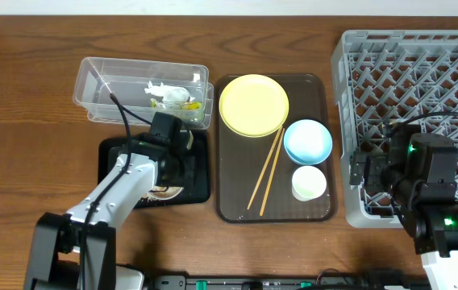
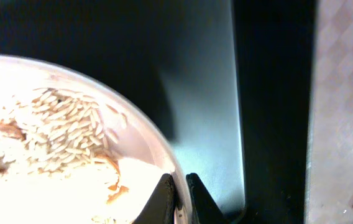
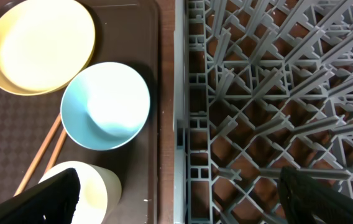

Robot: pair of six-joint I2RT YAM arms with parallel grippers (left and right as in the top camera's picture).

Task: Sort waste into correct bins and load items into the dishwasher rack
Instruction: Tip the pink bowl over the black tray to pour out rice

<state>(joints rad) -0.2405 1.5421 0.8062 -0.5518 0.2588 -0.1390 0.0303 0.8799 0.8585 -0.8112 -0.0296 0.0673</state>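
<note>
Overhead: left gripper [image 1: 174,161] is low over the black tray [image 1: 201,192], on the white bowl [image 1: 163,192] under it. Right gripper [image 1: 364,171] hangs at the dishwasher rack [image 1: 422,56] edge.

Left wrist: jaws pinched narrow on the bowl rim. Rice [image 2: 64,130] lies ahead-left of the tips (not yet tipped out).

Right wrist: jaws wide, empty, light blue bowl [image 3: 105,106] ahead-left.

Step looks like dumping the rice. The next move calls for tilting the bowl over the tray with a firm grip.

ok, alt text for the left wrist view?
The left jaws are shut on the rim of a white bowl holding cooked rice, over the black tray. A brown serving tray shows at right.
</note>
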